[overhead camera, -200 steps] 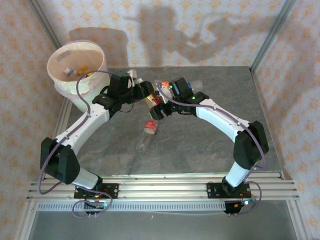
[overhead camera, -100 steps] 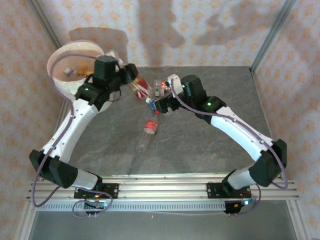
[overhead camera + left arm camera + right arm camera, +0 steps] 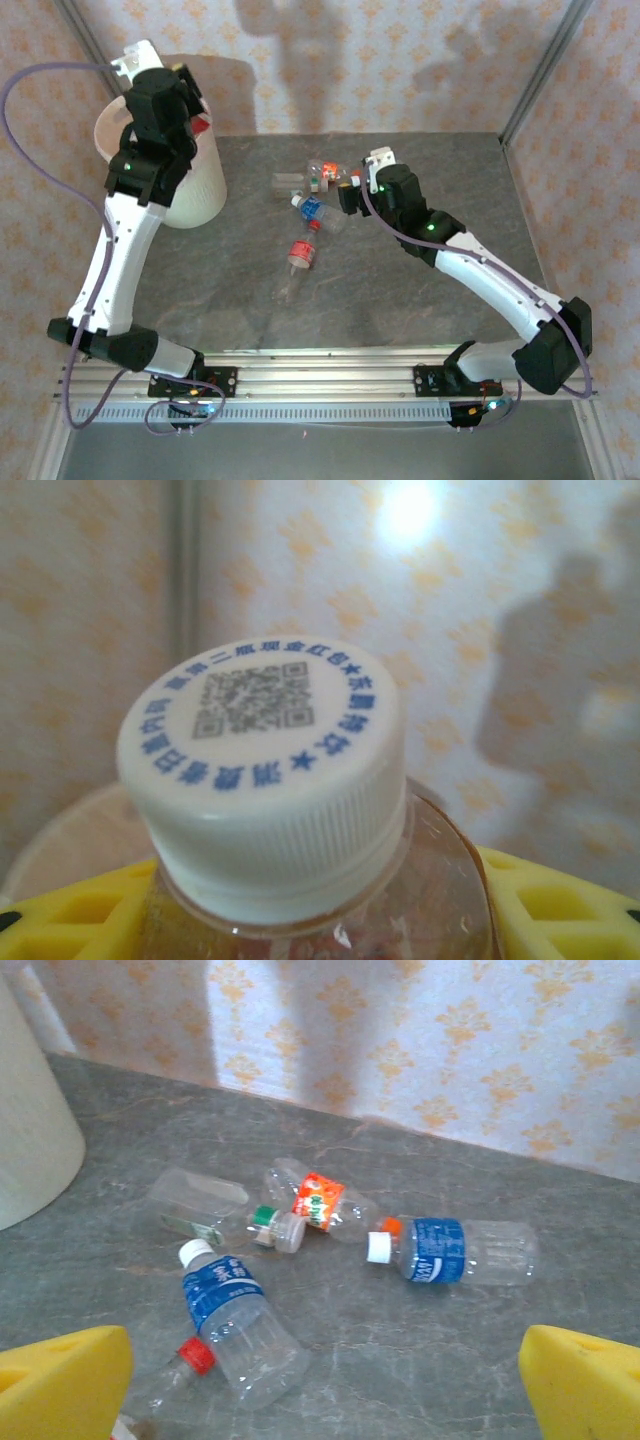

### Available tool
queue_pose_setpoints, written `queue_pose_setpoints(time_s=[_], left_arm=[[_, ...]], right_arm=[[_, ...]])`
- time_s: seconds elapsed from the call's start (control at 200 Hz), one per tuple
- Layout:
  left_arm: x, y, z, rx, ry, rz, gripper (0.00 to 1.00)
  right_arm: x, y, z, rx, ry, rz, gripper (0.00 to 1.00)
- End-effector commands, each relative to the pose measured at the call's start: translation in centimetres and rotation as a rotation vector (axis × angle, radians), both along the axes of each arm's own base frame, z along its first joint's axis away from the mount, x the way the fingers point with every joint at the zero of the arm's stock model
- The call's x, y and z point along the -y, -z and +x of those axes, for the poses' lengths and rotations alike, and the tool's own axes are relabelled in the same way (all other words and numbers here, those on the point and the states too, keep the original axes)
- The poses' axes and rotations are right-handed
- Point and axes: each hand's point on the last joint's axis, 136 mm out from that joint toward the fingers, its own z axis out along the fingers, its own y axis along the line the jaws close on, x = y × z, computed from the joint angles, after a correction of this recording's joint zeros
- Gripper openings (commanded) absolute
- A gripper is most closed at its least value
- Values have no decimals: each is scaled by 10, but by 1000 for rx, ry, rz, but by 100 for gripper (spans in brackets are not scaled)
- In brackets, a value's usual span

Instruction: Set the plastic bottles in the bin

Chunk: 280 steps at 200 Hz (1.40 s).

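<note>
Left wrist view shows the left claw (image 3: 320, 920) clamped on a white-capped bottle (image 3: 265, 780), raised over the white bin (image 3: 195, 195). Meanwhile the right claw (image 3: 320, 1390) gapes wide and empty above loose bottles (image 3: 235, 1320) lying on the grey tabletop (image 3: 450, 1360).

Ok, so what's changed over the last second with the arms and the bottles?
The left gripper, shut on a white-capped bottle, has carried it left from the middle of the table and up over the bin. The right gripper has pulled back to the right and stands open, empty. The red-labelled bottle lying on the table and the bin stayed put.
</note>
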Motion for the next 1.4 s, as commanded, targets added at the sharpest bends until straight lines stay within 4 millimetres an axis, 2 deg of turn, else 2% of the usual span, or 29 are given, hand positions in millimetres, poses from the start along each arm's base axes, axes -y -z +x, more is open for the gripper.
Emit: queue_pose_setpoints(time_s=[0.0,0.11,0.26,0.445,0.54,0.57,0.716,0.921,0.956,1.006,1.041,1.111,1.206,1.396], left_arm=[[-46,-13,3,-6,-188,86,48],[-68,-5,25,-42,-238,117,48],[-97,18,50,-145,-294,112,48],[-102,56,77,-288,-245,93,49],[-112,76,78,-317,-240,18,49],[-115,97,87,-352,-230,-15,49],[-120,134,92,-405,-166,-176,50],[-122,171,86,-517,-176,-246,50],[-121,174,85,-526,-172,-261,52],[-121,178,84,-534,-166,-285,63],[-119,180,85,-535,-149,-304,66],[-117,177,84,-523,-131,-321,73],[-116,168,82,-495,-124,-327,88],[-109,146,76,-439,-85,-338,100]], right_arm=[[19,-20,-2,35,83,-10,99],[27,-19,-6,28,107,-7,99],[35,-18,-14,24,123,9,99],[42,-11,-18,8,139,7,99],[42,-10,-18,0,139,10,99],[41,-10,-19,-1,137,11,99],[41,-11,-17,2,138,14,99],[37,-7,-13,-18,135,24,99],[36,-6,-13,-22,135,24,99],[36,-6,-12,-24,134,22,99],[35,-5,-11,-27,133,20,99],[35,-3,-11,-34,136,14,99],[35,-1,-10,-39,139,17,99],[35,2,-12,-49,146,28,99]])
